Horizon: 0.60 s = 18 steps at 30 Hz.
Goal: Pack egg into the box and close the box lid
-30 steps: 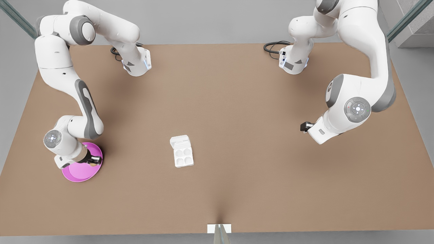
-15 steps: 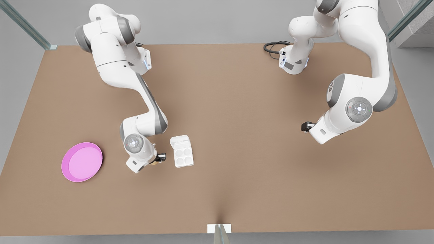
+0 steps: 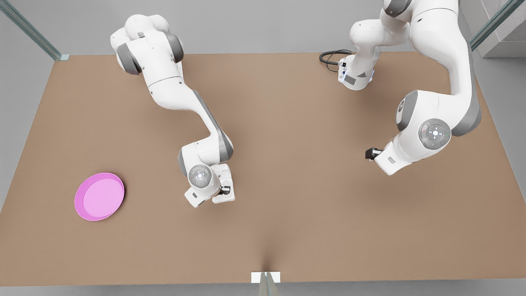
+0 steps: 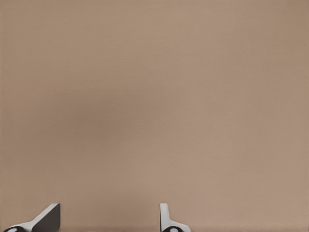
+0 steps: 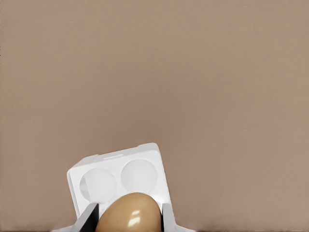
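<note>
The tan egg (image 5: 129,213) sits between the two fingers of my right gripper (image 5: 129,220), which is shut on it. This gripper (image 3: 224,190) hangs over the white four-cup box (image 3: 224,198) near the table's middle, on the arm at the front view's left. In the right wrist view two empty cups of the box (image 5: 120,176) lie just beyond the egg. The arm's wrist hides most of the box and its lid in the front view. My left gripper (image 4: 108,220) is open over bare table, on the waiting arm (image 3: 370,153) at the front view's right.
A round pink plate (image 3: 99,196) lies empty at the front view's left, well away from the box. Both arm bases stand along the far edge with a black cable (image 3: 331,55). A small white bracket (image 3: 265,277) sits at the near edge.
The right arm lifted the egg off the pink plate and carried it toward the front view's right, from beside the box to over it. The left arm barely moved.
</note>
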Tool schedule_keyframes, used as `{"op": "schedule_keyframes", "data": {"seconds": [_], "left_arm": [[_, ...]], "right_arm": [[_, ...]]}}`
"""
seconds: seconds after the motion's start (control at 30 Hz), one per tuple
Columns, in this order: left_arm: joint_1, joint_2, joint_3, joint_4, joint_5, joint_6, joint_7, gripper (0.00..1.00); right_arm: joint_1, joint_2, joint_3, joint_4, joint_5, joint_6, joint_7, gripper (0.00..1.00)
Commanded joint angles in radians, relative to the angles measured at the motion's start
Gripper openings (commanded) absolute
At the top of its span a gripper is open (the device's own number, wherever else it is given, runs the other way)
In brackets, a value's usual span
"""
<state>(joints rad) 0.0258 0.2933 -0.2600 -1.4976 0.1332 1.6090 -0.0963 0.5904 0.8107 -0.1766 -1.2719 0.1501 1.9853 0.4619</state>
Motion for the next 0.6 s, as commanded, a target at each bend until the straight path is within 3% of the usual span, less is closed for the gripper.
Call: {"op": "schedule_keyframes", "data": {"seconds": [0.0,0.3,0.33,0.5,0.57], "left_arm": [[0.0,0.0,-0.001,-0.001,0.002,-0.001,-0.013,1.0],[-0.001,0.004,-0.001,-0.004,0.002,0.0,-0.033,1.0],[-0.001,0.004,-0.001,-0.004,0.002,0.0,-0.033,1.0],[-0.023,-0.006,-0.007,-0.006,0.0,-0.011,-0.094,1.0],[-0.033,-0.037,-0.102,-0.049,0.0,-0.005,-0.255,1.0]], "right_arm": [[0.003,0.002,0.002,-0.003,0.013,-0.011,0.227,0.57],[0.045,0.062,-0.008,0.009,0.023,0.013,0.264,0.59],[0.046,0.062,-0.009,0.009,0.022,0.013,0.262,1.0],[0.023,0.042,-0.012,0.008,0.008,-0.002,0.242,1.0],[-0.078,-0.085,-0.009,-0.089,0.006,-0.074,0.081,1.0]]}}
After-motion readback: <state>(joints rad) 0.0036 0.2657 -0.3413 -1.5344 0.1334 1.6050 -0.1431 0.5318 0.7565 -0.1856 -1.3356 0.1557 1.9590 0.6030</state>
